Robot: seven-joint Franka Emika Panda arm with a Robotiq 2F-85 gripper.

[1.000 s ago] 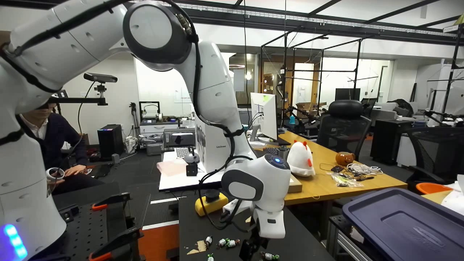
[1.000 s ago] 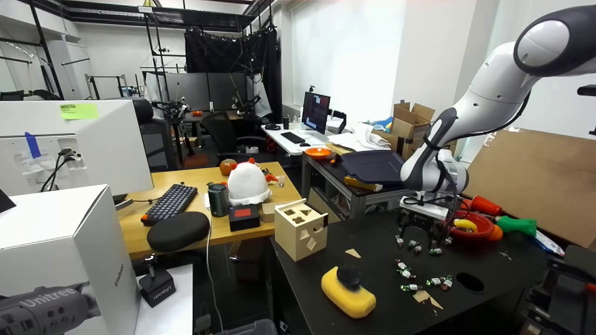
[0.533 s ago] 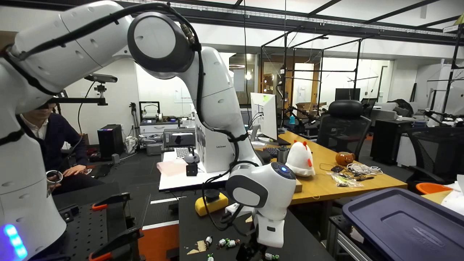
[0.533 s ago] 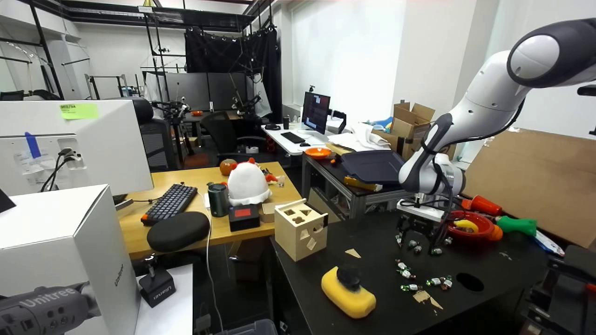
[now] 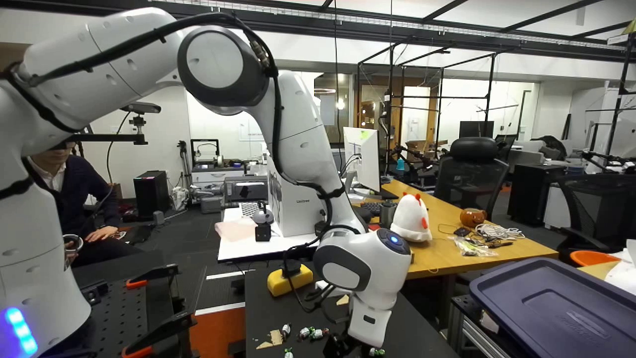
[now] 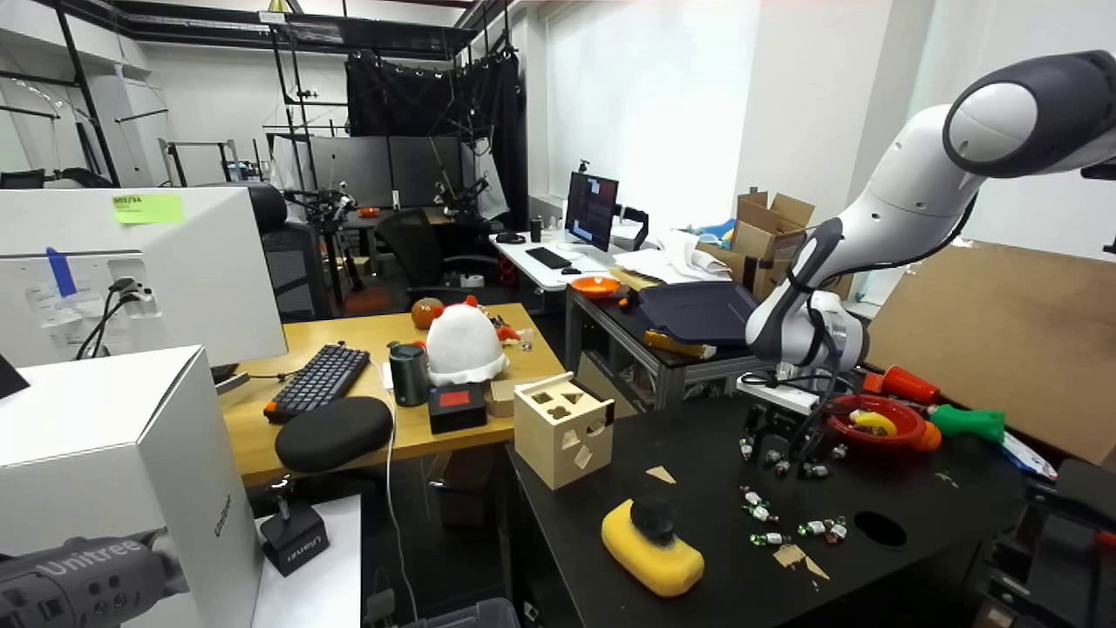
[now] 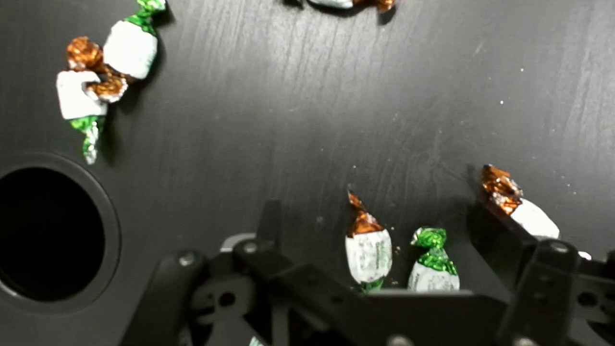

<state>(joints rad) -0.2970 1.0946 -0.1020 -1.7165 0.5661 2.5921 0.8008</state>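
Down goes the arm [image 5: 303, 144], its elbow lower in both exterior views than a second ago, the tool [image 7: 377, 226] sinking with it toward the dark table [image 6: 689, 436]; counting now, ten or so wrapped sweets [image 6: 760, 514] lie strewn across it, white-bodied with green and brown twists; in the wrist view two of those rest on the table in the gap between the fingers [image 7: 502, 245], a third lies just outside the finger at that view's right, two more touch each other near the one round hole [image 7: 48, 235], and another is cut by the top edge; the tool stands wide apart with nothing in its grip, though whether a finger brushes that outer sweet I cannot tell; three cardboard scraps [image 6: 660, 474], one yellow block [image 6: 654, 560] with a black cap [image 6: 652, 519], one pale wooden shape box [image 6: 549, 449] and one red bowl [image 6: 885, 443], near the tool and carrying a yellow thing [image 6: 872, 423], share the table; and look at that pose, arched high at the elbow, forearm slanting down, wrist folded so the fingers point at the table, the last link leaning slightly; black surface, faint grain, some pale specks; behind, one wooden desk [image 5: 521, 252] bears a white plush [image 5: 410, 219]; one person [image 5: 84, 184], partly hidden by the arm, sits with a white controller [image 5: 77, 241] in hand.
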